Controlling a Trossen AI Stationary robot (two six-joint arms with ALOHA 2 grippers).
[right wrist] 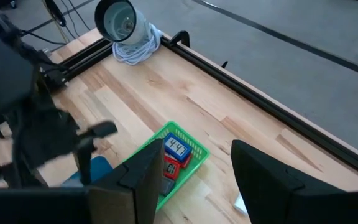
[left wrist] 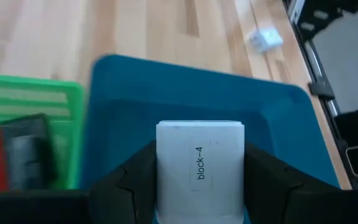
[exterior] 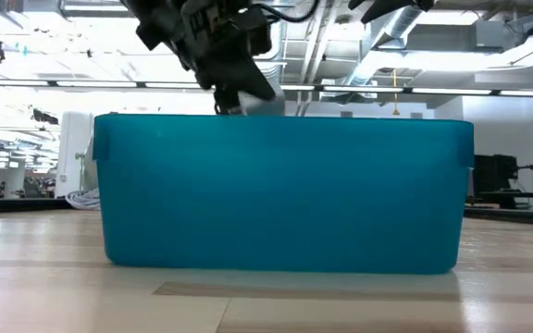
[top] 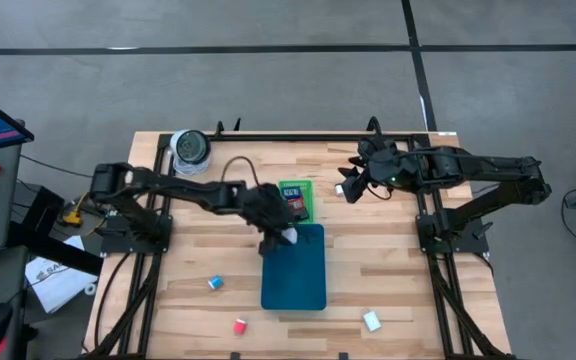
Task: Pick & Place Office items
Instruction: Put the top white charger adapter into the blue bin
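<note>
**Inspector:** High view, front edge of the table first. Three office items lie loose on the wood: a red piece [top: 239, 326], a white-green piece [top: 371, 320] and a blue-white piece [top: 215, 283]. None is in any tray.

**Clerk:** And the teal tray [top: 303, 290]?

**Inspector:** It sits mid-table, just behind those pieces. Its visible floor looks bare; the part under the left arm is hidden, so I cannot rule out an item there. The left gripper [left wrist: 199, 186] hangs over the tray's far end. Its jaws stand partly apart, clamped on a white block [left wrist: 200, 163] printed "block-4". The low view shows that block above the tray's rim, not yet set down.

**Clerk:** Farther back?

**Inspector:** The small green tray [top: 308, 190] touches the teal tray's far end and holds a red item [right wrist: 173, 167] with a display-faced piece [right wrist: 178, 148] beside it, plus something dark I cannot identify. One more white piece [top: 339, 189] lies just beside the right arm. The right gripper [right wrist: 191, 186] hovers behind it, jaws apart, nothing between them.

**Clerk:** Progress?

**Inspector:** Early, in my judgement. One placement is under way; at least four loose pieces remain.
</note>
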